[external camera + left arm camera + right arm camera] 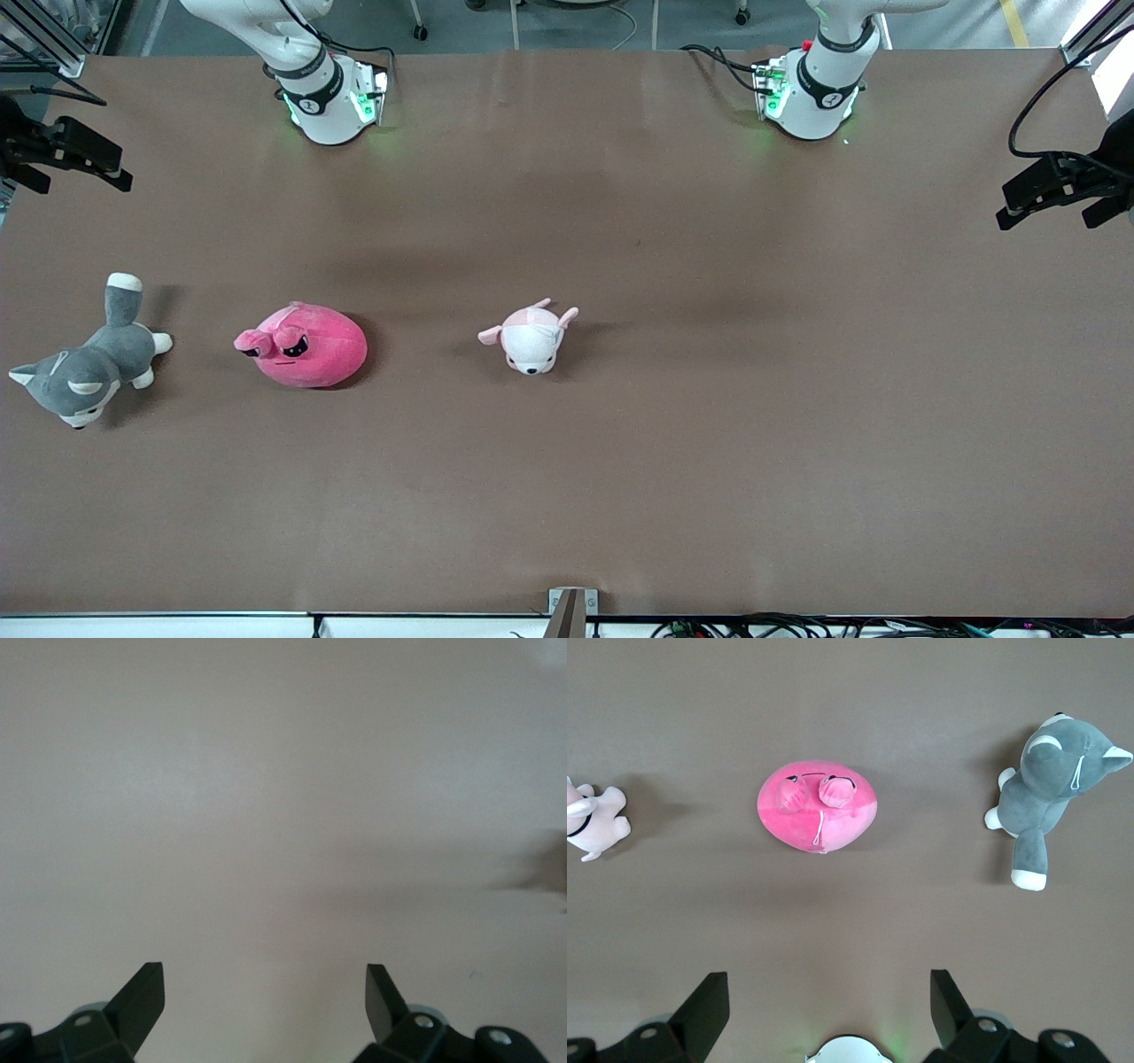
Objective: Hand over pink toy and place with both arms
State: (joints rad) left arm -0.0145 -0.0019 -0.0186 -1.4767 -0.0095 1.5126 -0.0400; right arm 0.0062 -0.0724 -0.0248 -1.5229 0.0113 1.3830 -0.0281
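Note:
The pink toy [306, 347], a round hot-pink plush with floppy ears, lies on the brown table [709, 399] toward the right arm's end. The right wrist view shows the pink toy [818, 806] from high above, well apart from my right gripper [830, 979], which is open and empty over its own end of the table. My left gripper [264, 974] is open too, with only bare table under it. In the front view the arms' bases show, the right arm [323, 97] and the left arm [811, 93]; both hands are at the side edges of that view.
A grey-and-white husky plush [89, 359] lies at the right arm's end of the table, beside the pink toy. A small pale pink-and-white puppy plush [532, 337] lies near the table's middle. My black grippers [66, 155] [1059, 186] stick in at both ends.

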